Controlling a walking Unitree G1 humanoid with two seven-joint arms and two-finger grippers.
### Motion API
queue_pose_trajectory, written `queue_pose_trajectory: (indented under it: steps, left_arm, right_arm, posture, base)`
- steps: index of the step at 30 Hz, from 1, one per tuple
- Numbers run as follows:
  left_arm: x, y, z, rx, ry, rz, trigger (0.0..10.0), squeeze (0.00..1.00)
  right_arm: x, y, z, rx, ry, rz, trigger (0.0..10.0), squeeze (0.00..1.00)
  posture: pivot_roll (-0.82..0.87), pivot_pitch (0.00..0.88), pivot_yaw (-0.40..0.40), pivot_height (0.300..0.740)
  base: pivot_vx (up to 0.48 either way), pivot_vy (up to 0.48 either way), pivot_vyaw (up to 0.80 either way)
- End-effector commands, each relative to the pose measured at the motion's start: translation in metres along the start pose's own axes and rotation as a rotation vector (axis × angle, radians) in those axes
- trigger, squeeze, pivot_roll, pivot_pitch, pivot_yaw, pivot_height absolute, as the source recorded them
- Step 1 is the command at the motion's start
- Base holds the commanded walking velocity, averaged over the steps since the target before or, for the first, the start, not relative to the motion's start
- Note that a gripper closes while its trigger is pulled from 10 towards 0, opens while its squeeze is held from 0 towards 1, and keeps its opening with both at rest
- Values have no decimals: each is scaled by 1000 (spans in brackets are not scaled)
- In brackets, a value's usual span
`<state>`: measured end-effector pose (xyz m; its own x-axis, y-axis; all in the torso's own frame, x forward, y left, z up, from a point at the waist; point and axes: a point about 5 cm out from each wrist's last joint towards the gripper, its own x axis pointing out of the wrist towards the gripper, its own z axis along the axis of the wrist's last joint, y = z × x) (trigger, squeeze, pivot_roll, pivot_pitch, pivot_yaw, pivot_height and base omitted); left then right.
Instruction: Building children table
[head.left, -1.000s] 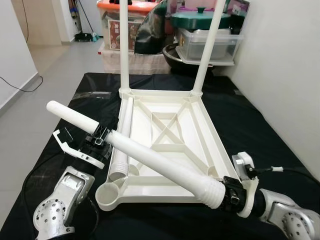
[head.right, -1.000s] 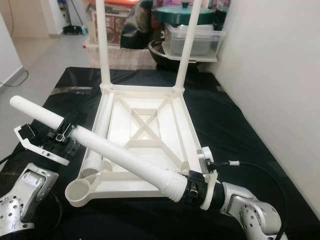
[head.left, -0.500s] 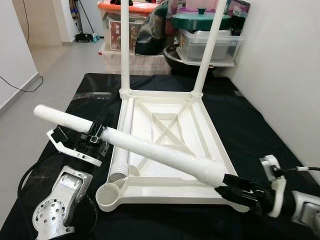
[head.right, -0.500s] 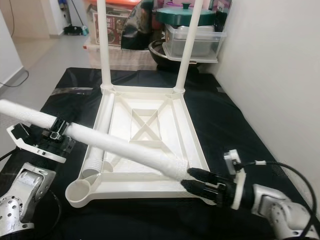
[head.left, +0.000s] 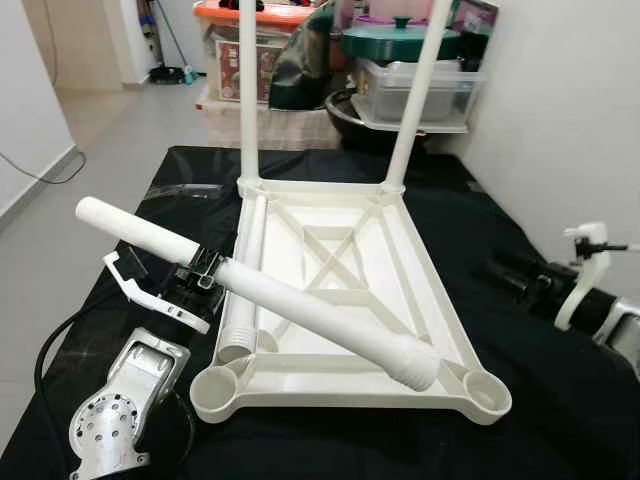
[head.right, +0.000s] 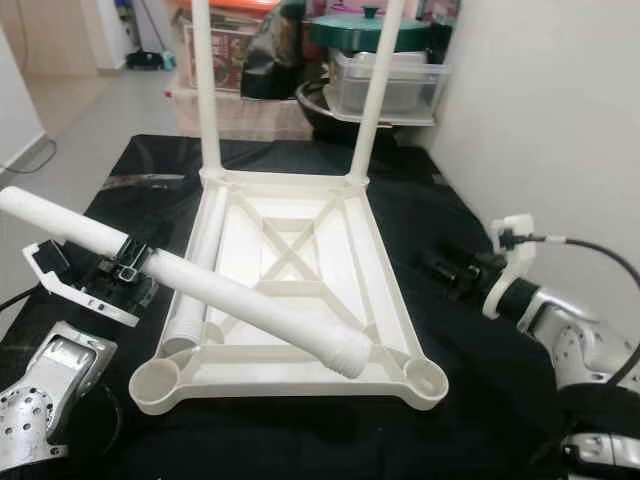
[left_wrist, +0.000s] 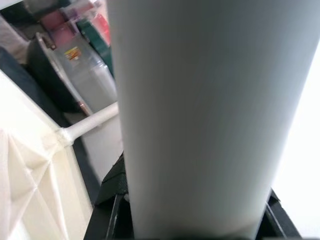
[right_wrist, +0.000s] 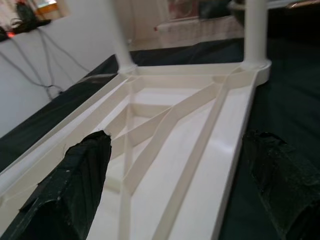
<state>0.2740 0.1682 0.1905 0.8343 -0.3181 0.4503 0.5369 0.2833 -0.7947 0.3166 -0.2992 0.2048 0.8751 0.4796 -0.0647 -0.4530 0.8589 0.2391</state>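
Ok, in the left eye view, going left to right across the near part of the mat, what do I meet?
Left gripper clamped on the loose table leg → empty corner socket of the upturned tabletop → right gripper, open.

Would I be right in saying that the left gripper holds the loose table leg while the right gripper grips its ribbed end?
Not quite: the left gripper does hold the loose table leg, but the right gripper is open and apart from its ribbed end, out beside the upturned tabletop. The left eye view shows this.

Two silver perforated-metal arms end in black two-fingered grippers, the left gripper (head.left: 195, 272) and the right gripper (head.right: 445, 268), with white plastic brackets and black cables.
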Motion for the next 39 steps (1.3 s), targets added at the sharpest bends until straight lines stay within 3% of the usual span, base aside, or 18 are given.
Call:
queue_pose_trajectory:
  steps: [1, 4, 7, 9, 10, 11, 13, 15, 16, 18, 20, 25, 28, 30, 31, 34, 39]
  left_arm:
    - [3, -1, -5, 57, 44, 9, 0, 0]
    - [5, -5, -16, 163, 142, -9, 0, 0]
    - [5, -6, -19, 180, 161, -26, 0, 0]
    - [5, -6, -19, 180, 161, -26, 0, 0]
    - [7, -8, -22, 199, 179, -44, 0, 0]
    - [7, -8, -22, 199, 179, -44, 0, 0]
    - [11, -9, -26, 211, 204, -66, 0, 0]
    - [11, -9, -26, 211, 204, -66, 0, 0]
    - [13, -9, -28, 221, 217, -78, 0, 0]
    - [13, -9, -28, 225, 218, -80, 0, 0]
    - [12, -9, -31, 230, 222, -80, 0, 0]
    - [9, -8, -33, 230, 228, -76, 0, 0]
    - [8, -7, -37, 228, 236, -75, 0, 0]
    - [8, -7, -37, 228, 236, -75, 0, 0]
    - [9, -8, -38, 229, 240, -81, 0, 0]
    - [10, -9, -38, 234, 246, -90, 0, 0]
    - [10, -9, -38, 237, 248, -93, 0, 0]
  right_arm:
    - [8, 7, 8, -1, -3, 3, 10000, 0]
    - [29, 64, 23, -86, 35, 292, 10000, 0]
    - [33, 81, 21, -121, 72, 376, 10000, 0]
    - [33, 81, 21, -121, 72, 376, 10000, 0]
    - [41, 102, 17, -116, 147, 467, 10000, 0]
    - [41, 102, 17, -116, 147, 467, 10000, 0]
    - [51, 130, 10, -119, 267, 564, 10000, 0]
    - [51, 130, 10, -119, 267, 564, 10000, 0]
    - [54, 144, 5, -102, 358, 616, 10000, 0]
    - [54, 148, 4, -96, 383, 632, 10000, 0]
    - [53, 168, 4, -42, 451, 734, 10000, 0]
    - [52, 180, -1, -45, 488, 788, 10000, 0]
    - [50, 192, -21, -95, 569, 826, 10000, 0]
    - [50, 192, -21, -95, 569, 826, 10000, 0]
    - [52, 194, -35, -123, 615, 813, 10000, 0]
    - [57, 194, -47, -139, 664, 770, 10000, 0]
    - [61, 192, -51, -145, 681, 734, 10000, 0]
  posture:
    - [-66, 0, -83, 740]
    - [-68, 0, -77, 740]
    - [-69, 0, -75, 740]
    - [-69, 0, -75, 740]
    - [-78, 0, -65, 740]
    - [-78, 0, -65, 740]
    - [-81, 0, -61, 740]
    - [-81, 0, -61, 740]
    - [-77, 0, -67, 740]
    - [-77, 0, -67, 740]
    - [-69, 0, -79, 740]
    - [-71, 0, -81, 740]
    - [-65, 0, -86, 740]
    - [-65, 0, -86, 740]
    - [-59, 0, -91, 740]
    - [-55, 0, -94, 740]
    - [-55, 0, -95, 740]
  base:
    - [0, 0, 0]
    - [0, 0, 0]
    - [0, 0, 0]
    - [0, 0, 0]
    - [0, 0, 0]
    - [0, 0, 0]
    - [0, 0, 0]
    - [0, 0, 0]
    - [0, 0, 0]
    - [0, 0, 0]
    - [0, 0, 0]
    - [0, 0, 0]
    - [0, 0, 0]
    - [0, 0, 0]
    - [0, 0, 0]
    - [0, 0, 0]
    - [0, 0, 0]
